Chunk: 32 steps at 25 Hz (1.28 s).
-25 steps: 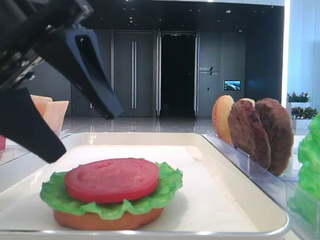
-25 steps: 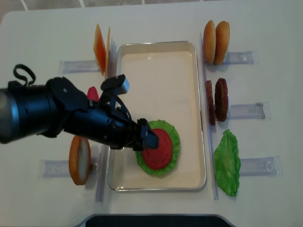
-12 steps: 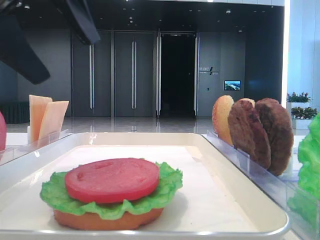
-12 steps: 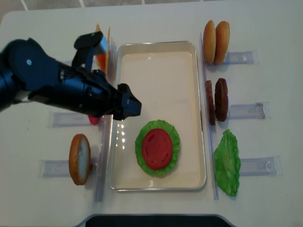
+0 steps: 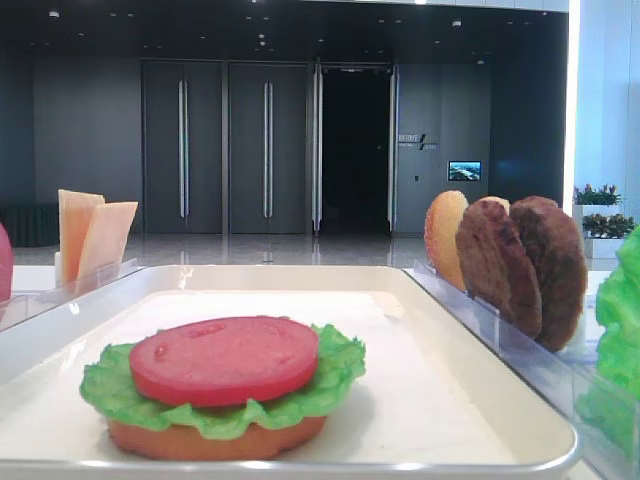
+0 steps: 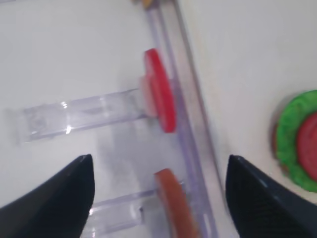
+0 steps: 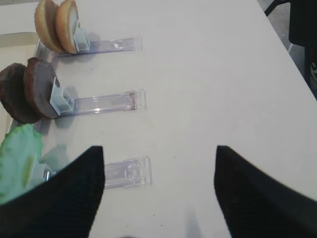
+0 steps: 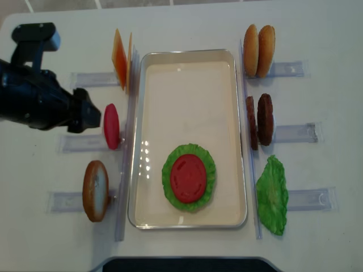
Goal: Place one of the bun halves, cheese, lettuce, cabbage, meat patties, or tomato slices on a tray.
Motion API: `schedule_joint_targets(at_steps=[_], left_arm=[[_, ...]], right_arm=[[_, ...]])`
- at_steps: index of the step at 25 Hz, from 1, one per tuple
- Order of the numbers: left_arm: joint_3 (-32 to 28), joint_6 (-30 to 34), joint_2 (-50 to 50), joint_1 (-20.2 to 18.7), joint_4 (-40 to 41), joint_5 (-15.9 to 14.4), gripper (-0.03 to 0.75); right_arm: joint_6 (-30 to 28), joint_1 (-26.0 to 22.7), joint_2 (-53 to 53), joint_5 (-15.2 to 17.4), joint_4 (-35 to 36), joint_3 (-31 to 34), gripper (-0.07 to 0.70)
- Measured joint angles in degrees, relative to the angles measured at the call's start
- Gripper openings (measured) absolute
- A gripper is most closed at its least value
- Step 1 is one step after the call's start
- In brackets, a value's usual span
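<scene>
tray (image 8: pixel 187 102): bun half, lettuce (image 8: pixel 209 170), tomato slice (image 8: pixel 188 178) stacked near front
left gripper (image 8: pixel 91 118): jaws apart, empty, beside racked tomato (image 8: pixel 111 126)
right gripper (image 7: pixel 158 193): jaws apart, empty

- The right tool (image 7: pixel 158 193) hangs over the white bench (image 7: pixel 208 84), its two dark fingers (image 7: pixel 64 198) spread wide with nothing between them.
- Ahead of the tool and to its left, three clear racks (image 7: pixel 106 103) lie side by side on the bench.
- Two bun halves (image 7: pixel 55 20) stand on edge at the farthest rack.
- Two meat patties (image 7: pixel 29 90) stand upright at the middle rack.
- The lettuce (image 7: pixel 17 161) sits at the nearest rack, just beside the left finger.
</scene>
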<state>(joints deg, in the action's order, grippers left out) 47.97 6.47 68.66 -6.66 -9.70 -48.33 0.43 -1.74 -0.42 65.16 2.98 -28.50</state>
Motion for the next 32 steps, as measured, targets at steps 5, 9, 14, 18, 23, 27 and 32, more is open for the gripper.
schedule_joint_targets(at_steps=[5, 9, 14, 18, 23, 27, 32], left_arm=[[0.0, -6.47, -2.72, 4.0, 11.54, -6.4, 0.629], [0.0, -9.99, -3.52, 4.03, 16.98, -9.64, 0.629], [0.0, -10.52, -3.52, 4.07, 17.64, -13.45, 0.629], [-1.63, -11.23, -5.93, 4.07, 17.71, -15.51, 0.629], [-8.88, -11.45, -13.57, 4.07, 17.48, -15.75, 0.629], [-15.37, -11.51, -22.17, 4.07, 16.35, -16.6, 0.629], [-18.93, -11.77, -34.18, 4.07, 14.04, -17.05, 0.629]], right_arm=[[0.0, 0.0, 0.0, 0.0, 0.0, 0.0, 0.481], [0.0, 0.0, 0.0, 0.0, 0.0, 0.0, 0.481], [0.0, 0.0, 0.0, 0.0, 0.0, 0.0, 0.481], [0.0, 0.0, 0.0, 0.0, 0.0, 0.0, 0.481], [0.0, 0.0, 0.0, 0.0, 0.0, 0.0, 0.481], [0.0, 0.0, 0.0, 0.0, 0.0, 0.0, 0.481], [0.0, 0.0, 0.0, 0.0, 0.0, 0.0, 0.481]])
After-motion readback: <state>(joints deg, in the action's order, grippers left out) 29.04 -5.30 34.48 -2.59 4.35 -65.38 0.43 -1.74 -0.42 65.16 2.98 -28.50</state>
